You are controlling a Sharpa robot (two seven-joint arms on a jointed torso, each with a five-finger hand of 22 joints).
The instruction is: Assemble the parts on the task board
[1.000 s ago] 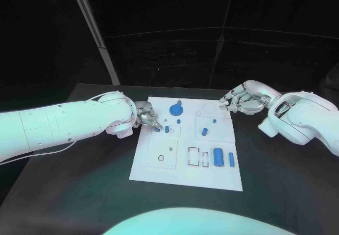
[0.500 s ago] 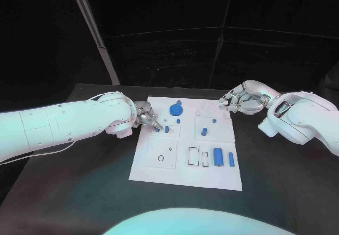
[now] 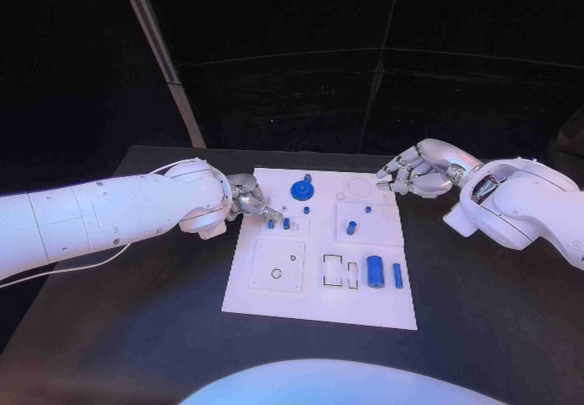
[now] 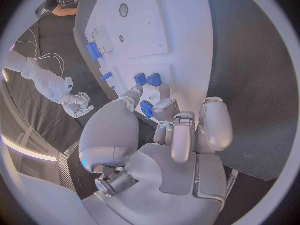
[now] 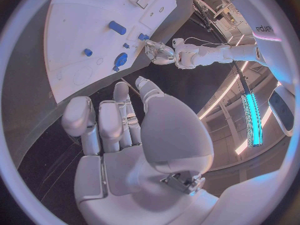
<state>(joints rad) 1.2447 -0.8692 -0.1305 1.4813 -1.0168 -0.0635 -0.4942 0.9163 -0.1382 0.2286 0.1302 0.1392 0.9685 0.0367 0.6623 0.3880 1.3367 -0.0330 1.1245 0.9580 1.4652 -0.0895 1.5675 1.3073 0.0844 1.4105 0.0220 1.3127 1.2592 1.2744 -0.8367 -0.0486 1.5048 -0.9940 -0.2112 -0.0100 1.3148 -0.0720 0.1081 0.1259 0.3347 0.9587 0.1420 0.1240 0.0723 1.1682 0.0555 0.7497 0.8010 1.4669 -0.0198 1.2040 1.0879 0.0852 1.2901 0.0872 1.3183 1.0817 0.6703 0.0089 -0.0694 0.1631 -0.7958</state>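
We see the left hand (image 3: 252, 202) empty above small blue plastic pegs (image 4: 147, 108) at the white task board's (image 3: 319, 291) left edge. The right hand (image 3: 412, 175), fingers curled on nothing, waits near the board's far right corner.

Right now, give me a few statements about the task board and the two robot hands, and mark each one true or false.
1. The left robot hand is empty above small blue parts at the task board's left edge. True.
2. The right robot hand holds a blue part. False: it holds nothing, fingers curled, by the board's far right corner.
3. Two long blue parts lie side by side on the board's right half. True.
4. The board is black. False: it is white, on a black table.
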